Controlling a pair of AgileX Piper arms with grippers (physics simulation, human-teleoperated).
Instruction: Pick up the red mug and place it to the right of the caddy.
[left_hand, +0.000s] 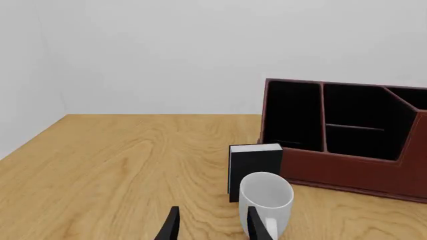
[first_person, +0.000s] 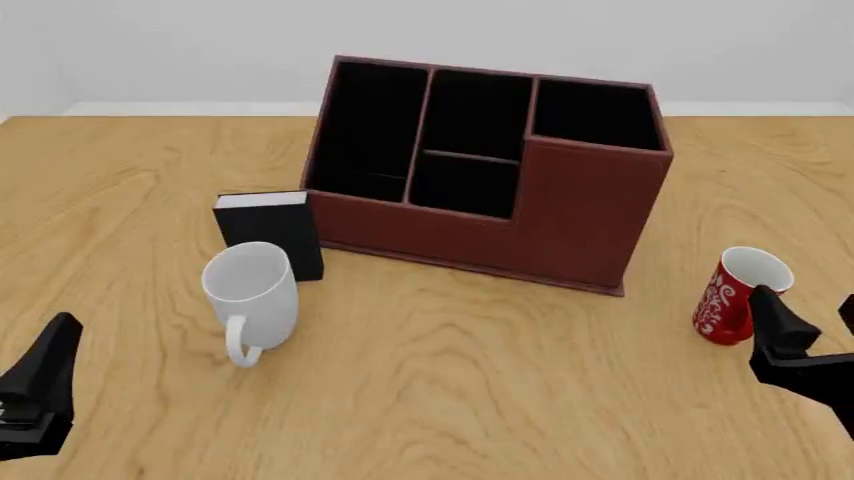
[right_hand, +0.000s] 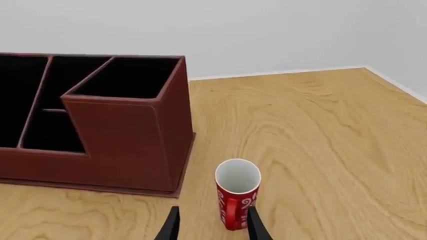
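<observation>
Left wrist view: the left claw (left_hand: 210, 226) hangs open and empty near the white mug (left_hand: 266, 201) and black book (left_hand: 253, 166), uninvolved

Front view: the red mug (first_person: 737, 293) stands upright on the tabletop (first_person: 441, 370), to the right of the caddy (first_person: 487, 170) and apart from it

Right wrist view: the right claw (right_hand: 212, 226) is open, holding nothing, the mug just beyond its fingers. Judged, it should centre on the mug's body before closing, keeping it upright
</observation>
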